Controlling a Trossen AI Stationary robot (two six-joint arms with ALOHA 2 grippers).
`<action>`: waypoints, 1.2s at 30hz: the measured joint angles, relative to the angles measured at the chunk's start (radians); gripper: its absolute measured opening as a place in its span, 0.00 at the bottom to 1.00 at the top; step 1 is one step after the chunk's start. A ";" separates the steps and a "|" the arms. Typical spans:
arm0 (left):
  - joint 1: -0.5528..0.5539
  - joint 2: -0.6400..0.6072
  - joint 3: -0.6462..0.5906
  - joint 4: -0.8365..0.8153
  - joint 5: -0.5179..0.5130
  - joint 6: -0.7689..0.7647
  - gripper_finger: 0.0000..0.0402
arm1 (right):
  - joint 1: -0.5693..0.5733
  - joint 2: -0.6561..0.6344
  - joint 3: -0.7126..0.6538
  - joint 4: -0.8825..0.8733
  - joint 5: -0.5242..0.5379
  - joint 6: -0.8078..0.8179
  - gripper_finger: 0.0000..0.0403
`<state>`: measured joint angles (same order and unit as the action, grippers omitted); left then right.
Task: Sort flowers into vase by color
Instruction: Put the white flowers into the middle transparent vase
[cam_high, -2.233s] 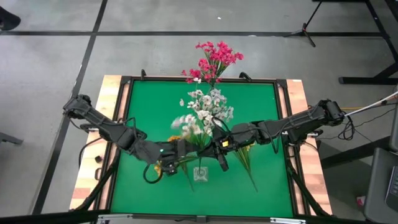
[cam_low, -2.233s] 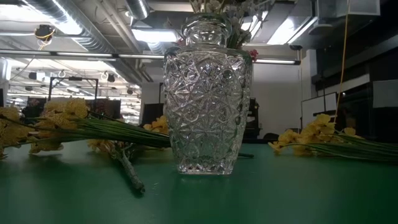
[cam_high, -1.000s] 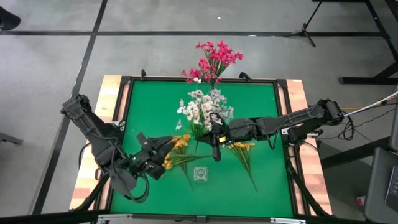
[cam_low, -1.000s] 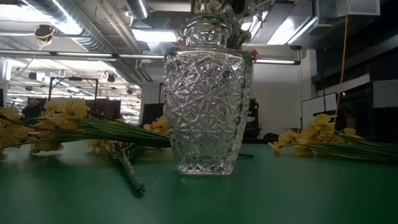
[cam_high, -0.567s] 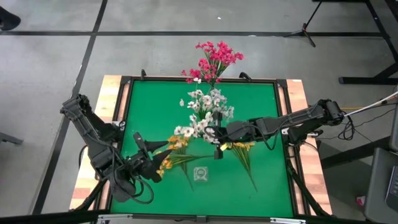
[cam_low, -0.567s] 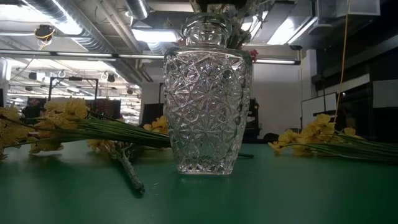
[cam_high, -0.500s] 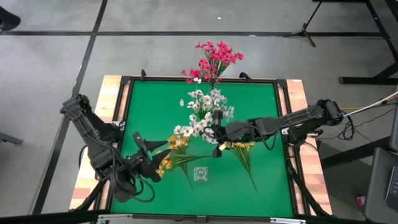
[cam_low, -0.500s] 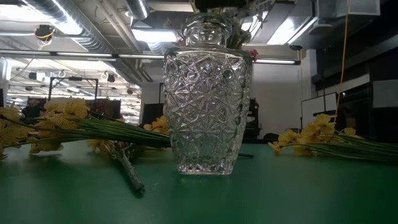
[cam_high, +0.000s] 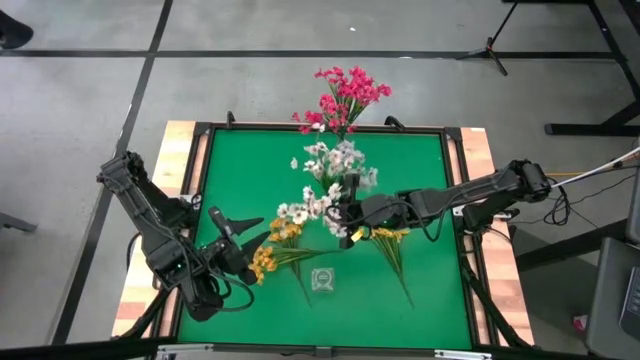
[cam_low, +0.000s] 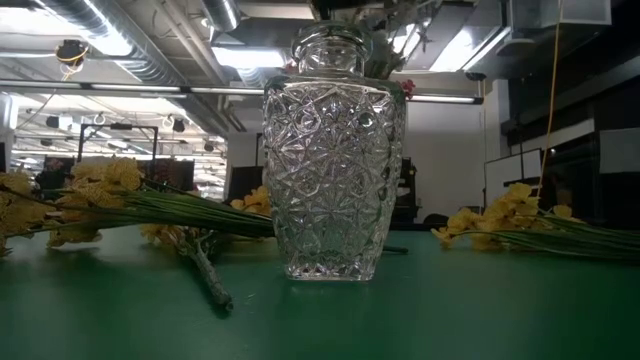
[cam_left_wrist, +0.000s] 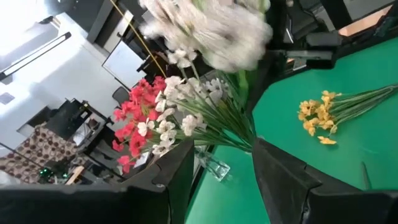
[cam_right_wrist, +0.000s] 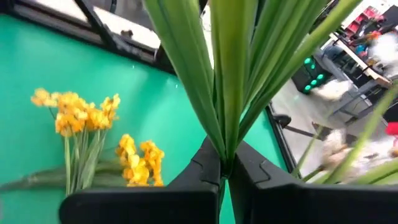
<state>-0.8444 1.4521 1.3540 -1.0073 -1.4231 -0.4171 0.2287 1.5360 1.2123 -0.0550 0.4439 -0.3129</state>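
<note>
we logged the right gripper (cam_high: 345, 222) near the centre of the high view, its fingers (cam_right_wrist: 208, 171) pinched tight on the green stems of the white flowers (cam_high: 322, 190). the left gripper (cam_high: 232, 235) sat at lower left, fingers part open with nothing between them. yellow flowers (cam_high: 268, 250) lay on the green table (cam_high: 420, 170) just beside it, more yellow flowers (cam_high: 390, 240) right of centre. the glass vase (cam_low: 333, 150) stood at lower centre. pink flowers (cam_high: 345, 95) showed at the upper edge.
</note>
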 joint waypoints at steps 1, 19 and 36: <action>0.000 0.000 0.000 -0.002 0.000 0.000 0.40 | 0.000 -0.001 0.009 0.001 -0.002 0.006 0.02; 0.000 0.000 0.000 -0.144 0.000 -0.212 0.40 | -0.027 0.012 0.101 -0.208 0.009 0.148 0.02; 0.000 0.000 -0.010 -0.161 -0.001 -0.237 0.40 | -0.032 0.066 0.098 -0.214 0.045 0.245 0.02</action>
<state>-0.8448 1.4517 1.3444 -1.1687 -1.4242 -0.6537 0.1971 1.6024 1.3098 -0.2688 0.4885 -0.0678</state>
